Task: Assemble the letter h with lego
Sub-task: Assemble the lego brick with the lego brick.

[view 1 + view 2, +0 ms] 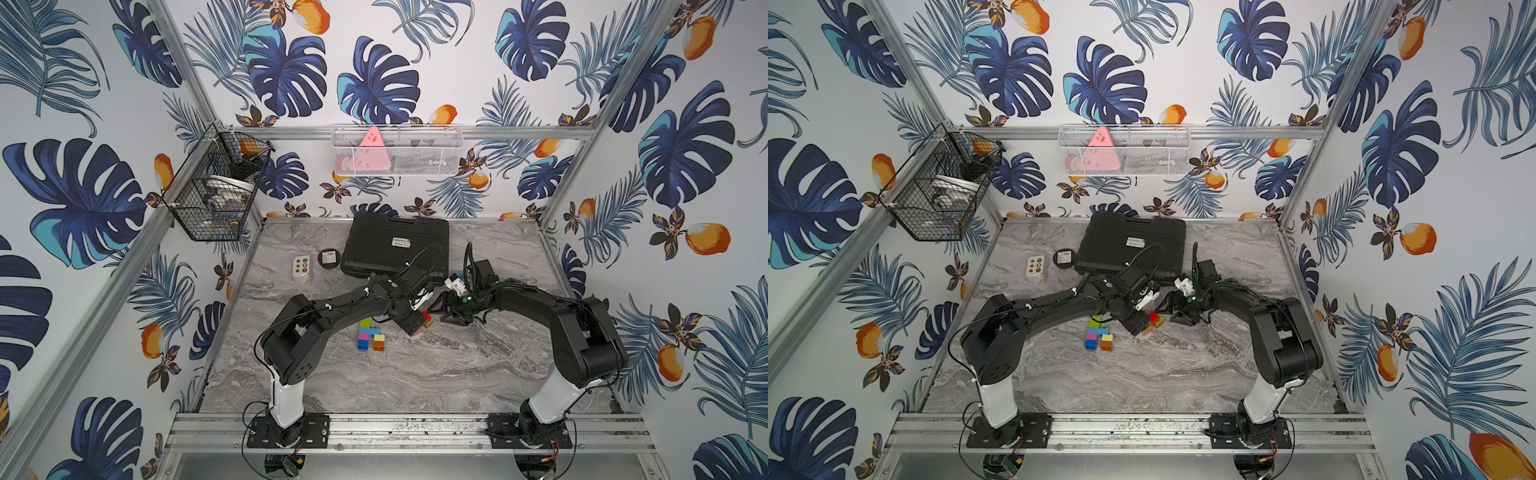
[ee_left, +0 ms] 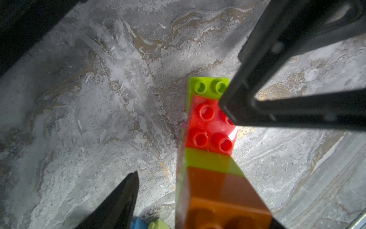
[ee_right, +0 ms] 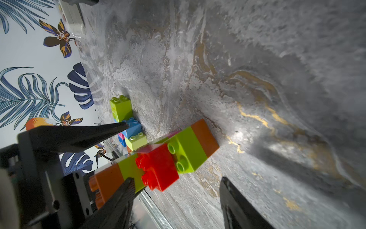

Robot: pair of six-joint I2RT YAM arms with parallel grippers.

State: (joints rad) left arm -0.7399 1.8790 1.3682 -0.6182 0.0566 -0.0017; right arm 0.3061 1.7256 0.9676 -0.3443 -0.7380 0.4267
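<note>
Two lots of lego on show. The long bar [image 3: 186,150], orange-lime-lime-orange with a red brick [image 2: 210,126] studded on top, lies mid-field, its far end down on the marble table [image 1: 415,374]. The stepped cluster [image 1: 369,334] of lime, blue, pink and orange sits just beside it on the left arm's side, not touching.

The left gripper [image 1: 417,328] straddles the bar's orange end, jaws spread. One finger [image 2: 122,198] stands clear of the brick and the other is hidden, so no pinch that I can see. My read: it's lining up lengthwise to carry the bar over as a stroke of the h.

The right gripper [image 3: 176,178] is spread too, and empty, with one fingertip [image 2: 237,107] at the red brick, perhaps steadying it; contact I can't tell.

Room? Plenty of bare marble toward the front rail [image 1: 415,424]. The black case [image 1: 395,245] crowds behind, and the two grippers work near each other.
</note>
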